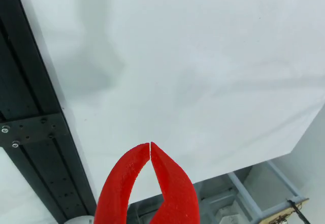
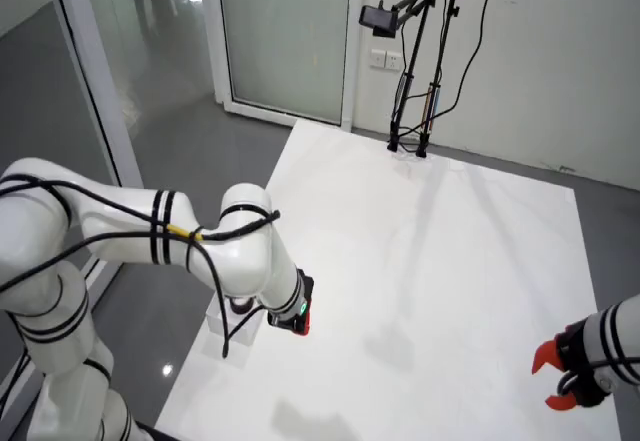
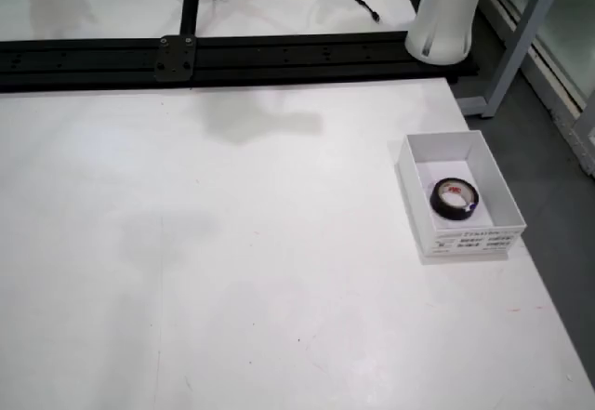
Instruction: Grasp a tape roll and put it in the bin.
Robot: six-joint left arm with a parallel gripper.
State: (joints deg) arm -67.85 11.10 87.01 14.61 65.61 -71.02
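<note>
In the view from above, a black tape roll (image 3: 454, 198) lies flat inside the white open bin (image 3: 415, 196) near the table's right edge. No gripper shows in that view. The view that rides on the gripper shows my red gripper (image 1: 150, 146) shut, tips touching and nothing between them, over bare white table. In the view from the side, my gripper (image 2: 300, 322) is held high above the table's left part, mostly hidden by the white arm's wrist.
A black rail (image 3: 232, 57) runs along the table's far side in the view from above, with the arm's white base (image 3: 446, 10) beside it. A second arm's red gripper (image 2: 555, 379) hangs at the lower right. A camera stand (image 2: 410, 71) is near the middle of the table's far edge.
</note>
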